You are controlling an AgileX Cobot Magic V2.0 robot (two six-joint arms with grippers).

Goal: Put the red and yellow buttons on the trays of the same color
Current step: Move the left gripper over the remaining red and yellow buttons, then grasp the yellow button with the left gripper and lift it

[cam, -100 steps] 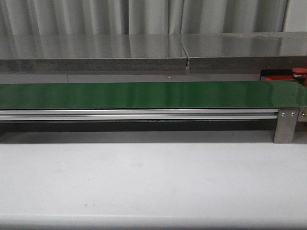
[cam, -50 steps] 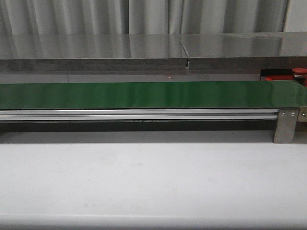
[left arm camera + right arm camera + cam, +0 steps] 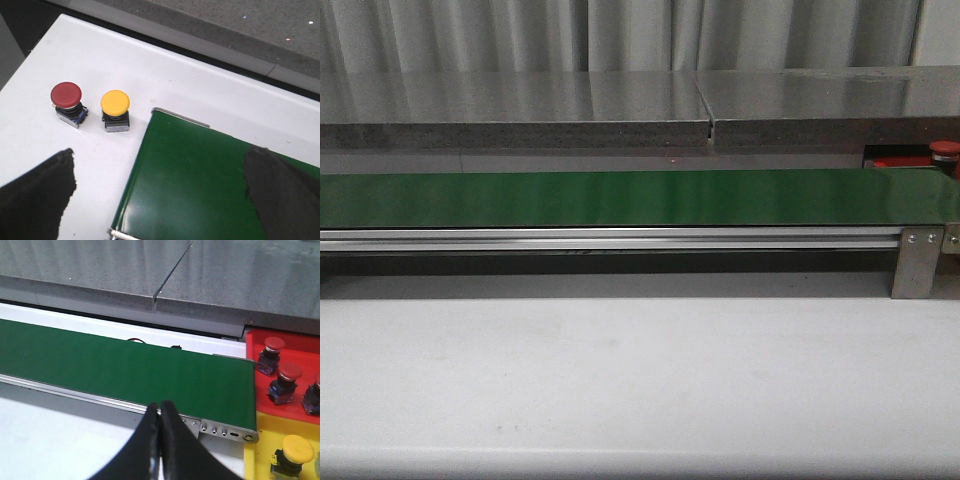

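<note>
Your left tool (image 3: 160,195) is gaping wide near a red button (image 3: 66,96) and a yellow button (image 3: 115,103). Your right tool (image 3: 160,440) is sitting pinched closed, gripping nothing, over the green belt (image 3: 125,370).

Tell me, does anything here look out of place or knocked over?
Nothing stands out. A red button and a yellow button stand upright on the white table beside the green belt. More sit upright on the red tray and yellow tray.

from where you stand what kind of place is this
Likely a mock factory sorting station: a long green conveyor belt on an aluminium rail, push buttons waiting on a white table, and a red tray already holding sorted red buttons.
</note>
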